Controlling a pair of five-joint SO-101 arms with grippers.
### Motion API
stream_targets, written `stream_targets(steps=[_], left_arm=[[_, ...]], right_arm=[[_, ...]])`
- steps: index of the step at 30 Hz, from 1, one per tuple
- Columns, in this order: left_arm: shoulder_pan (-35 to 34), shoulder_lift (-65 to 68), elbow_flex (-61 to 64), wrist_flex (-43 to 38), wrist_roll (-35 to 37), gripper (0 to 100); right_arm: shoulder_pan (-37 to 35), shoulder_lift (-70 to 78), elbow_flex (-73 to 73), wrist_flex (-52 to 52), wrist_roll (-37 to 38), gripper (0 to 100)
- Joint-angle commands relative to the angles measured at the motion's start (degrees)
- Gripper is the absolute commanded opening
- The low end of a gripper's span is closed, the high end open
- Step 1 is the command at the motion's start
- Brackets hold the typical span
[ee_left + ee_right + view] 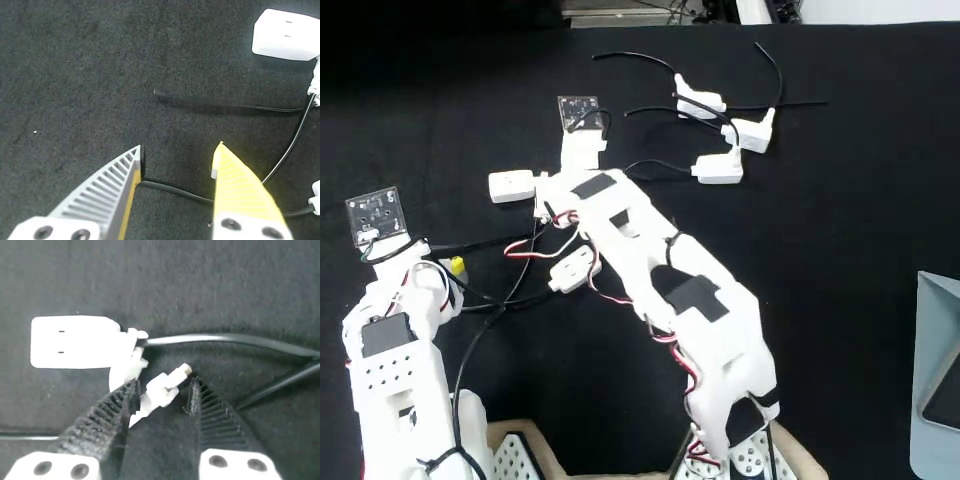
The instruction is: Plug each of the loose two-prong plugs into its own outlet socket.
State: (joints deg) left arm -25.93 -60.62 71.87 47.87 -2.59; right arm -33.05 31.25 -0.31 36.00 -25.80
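A black cloth-covered table (pixel 840 260) carries everything. At its far right lie three white plug blocks (pixel 718 168) with thin black cords looping away from them, close together and well apart from both arms. A grey-blue tray (pixel 932 400) sits at the near right edge. The right arm stretches across the middle of the table toward the far left and lies over part of the red and black wiring beside it.

A white rectangular outlet socket with two slots (pixel 512 185) lies just left of the right gripper (pixel 545 200). In the right wrist view this socket (pixel 75 342) sits just beyond the black ribbed fingers (pixel 212 410). A thick black cable (pixel 225 339) meets a white fitting at the socket's end, but whether it is seated there cannot be told. The right gripper (pixel 164 381) is parted. A small white two-prong plug (pixel 160 390) lies tilted between the fingers, leaning on one and clear of the other.

A second white socket block (pixel 572 268) lies nearer, tucked against the right arm's side. The left gripper (pixel 450 270) sits to its left. Its wrist view shows the other socket well beyond the tips. The left gripper (pixel 179 146) is spread wide and holds nothing. A thin black cord (pixel 170 189) runs on the cloth under the gap between its grey finger (pixel 107 192) and yellow finger (pixel 237 187).
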Motion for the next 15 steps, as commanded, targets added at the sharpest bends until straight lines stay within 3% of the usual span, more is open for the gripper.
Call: stream_targets(steps=[1, 5, 15], left_arm=[[-0.48, -0.88, -0.22, -1.32, 0.62, 23], [-0.48, -0.88, -0.22, -1.32, 0.62, 23], [-0.48, -0.88, 2.86, -6.95, 0.62, 23]], right_arm=[[-0.44, 1.01, -4.97, 2.99, -0.7, 12.4], [-0.18, 2.33, -6.99, 2.99, -0.18, 0.9], [4.31, -7.08, -4.7, 7.74, -0.7, 1.2]])
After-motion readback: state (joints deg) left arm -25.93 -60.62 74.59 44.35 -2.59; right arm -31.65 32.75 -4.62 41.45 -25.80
